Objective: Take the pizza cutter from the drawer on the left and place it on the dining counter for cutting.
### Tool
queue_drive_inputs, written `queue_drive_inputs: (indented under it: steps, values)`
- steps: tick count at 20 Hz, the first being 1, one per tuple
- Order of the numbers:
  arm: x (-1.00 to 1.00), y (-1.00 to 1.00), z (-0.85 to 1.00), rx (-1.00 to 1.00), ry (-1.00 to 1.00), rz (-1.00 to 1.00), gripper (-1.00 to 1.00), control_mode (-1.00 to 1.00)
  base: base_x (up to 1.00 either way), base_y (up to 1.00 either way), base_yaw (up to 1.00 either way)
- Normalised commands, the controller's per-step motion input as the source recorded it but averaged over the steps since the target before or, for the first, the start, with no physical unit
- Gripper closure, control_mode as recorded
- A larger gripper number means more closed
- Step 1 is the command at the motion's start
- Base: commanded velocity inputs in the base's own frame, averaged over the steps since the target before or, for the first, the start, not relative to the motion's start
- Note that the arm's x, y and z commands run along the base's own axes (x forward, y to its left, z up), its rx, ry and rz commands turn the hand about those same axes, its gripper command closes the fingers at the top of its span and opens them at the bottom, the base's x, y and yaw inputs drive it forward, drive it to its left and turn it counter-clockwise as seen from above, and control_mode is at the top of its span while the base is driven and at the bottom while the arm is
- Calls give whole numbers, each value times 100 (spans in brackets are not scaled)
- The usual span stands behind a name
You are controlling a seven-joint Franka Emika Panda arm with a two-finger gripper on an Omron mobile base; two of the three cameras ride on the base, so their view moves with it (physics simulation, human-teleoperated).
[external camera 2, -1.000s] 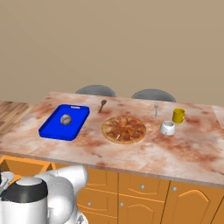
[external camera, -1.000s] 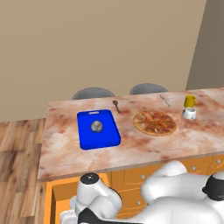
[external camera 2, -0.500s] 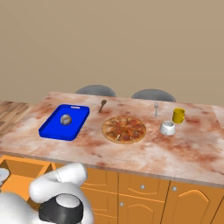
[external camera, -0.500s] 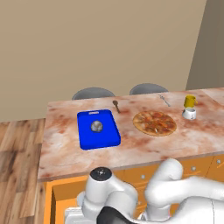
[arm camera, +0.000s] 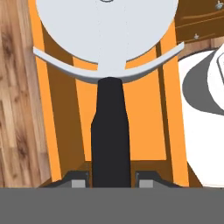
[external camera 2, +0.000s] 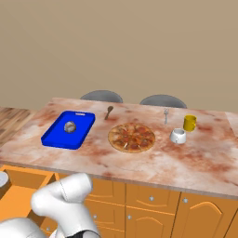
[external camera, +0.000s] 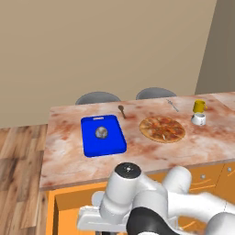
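In the hand view my gripper (arm camera: 111,180) is shut on the pizza cutter (arm camera: 110,131). Its black stick handle runs up from between my fingertips (arm camera: 78,181) to the round grey wheel (arm camera: 107,26) with its curved guard. Behind the cutter lies the open drawer (arm camera: 144,109), an orange wooden box. The drawer (external camera: 64,211) stands pulled out under the left end of the dining counter (external camera: 64,156), with my arm bent low over it. From the right base view the drawer (external camera 2: 23,186) is at the lower left, below the counter (external camera 2: 204,162).
On the counter lie a blue cutting board (external camera: 103,135) bearing a small round grey thing, a pizza (external camera: 162,129), a wooden spoon (external camera: 121,110), a silver utensil (external camera: 172,105), a yellow cup (external camera: 199,106) and a white bowl (external camera: 198,119). Two grey chairs stand behind. Wood floor (arm camera: 17,109) lies left of the drawer.
My arm's upper joint has swung to the right and a little upward over the drawer. Everything on the counter has stayed in place.
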Motion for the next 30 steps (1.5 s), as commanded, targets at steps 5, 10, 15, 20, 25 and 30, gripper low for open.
queue_drive_inputs:
  steps: [5,10,15,20,25,30]
  values:
    - [-18,-15,77,0,0,-6,100,-100,0,0,0]
    - [-18,-14,81,0,0,-7,100,-100,0,0,0]
    - [-19,-21,73,0,0,-7,100,-100,0,0,0]
    - [-3,-23,66,0,0,-9,100,-100,0,0,0]
    - [6,-39,54,-1,0,-9,100,-100,0,0,0]
    - [36,-38,52,-1,0,-7,100,-100,0,0,0]
